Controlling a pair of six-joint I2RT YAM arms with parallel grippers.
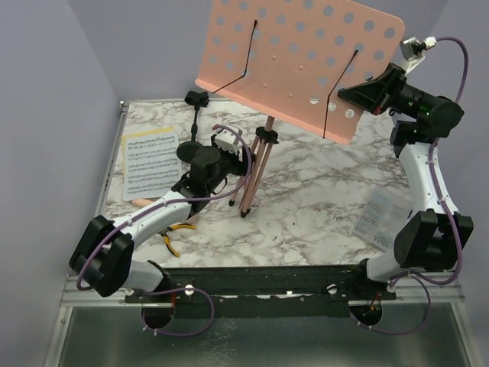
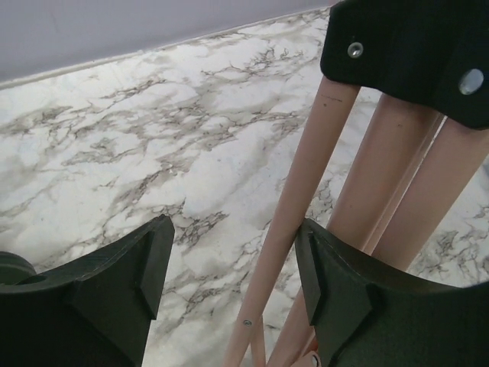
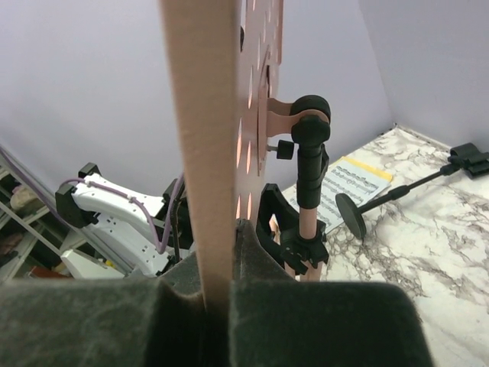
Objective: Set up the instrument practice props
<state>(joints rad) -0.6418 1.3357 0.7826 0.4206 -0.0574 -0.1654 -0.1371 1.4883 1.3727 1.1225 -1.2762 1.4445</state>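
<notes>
The sheet-music pages [image 1: 150, 162] lie flat to the left of the left gripper [image 2: 229, 287]. Its jaws stand spread, one leg of the tripod pole [image 2: 286, 229] between them. The right gripper [image 3: 218, 306] is pressed together on the right edge of the music-stand desk [image 1: 298, 53], which sits atop the pole.

Top of music-stand desk [image 1: 298, 53] cut off by the overhead view's upper edge. Yellow-handled pliers [image 1: 170, 243], near the table's [image 1: 321, 199] front-left edge, partly hidden under the left arm [image 1: 153, 214]. Print on the sheet-music pages [image 1: 150, 160] too small to read.
</notes>
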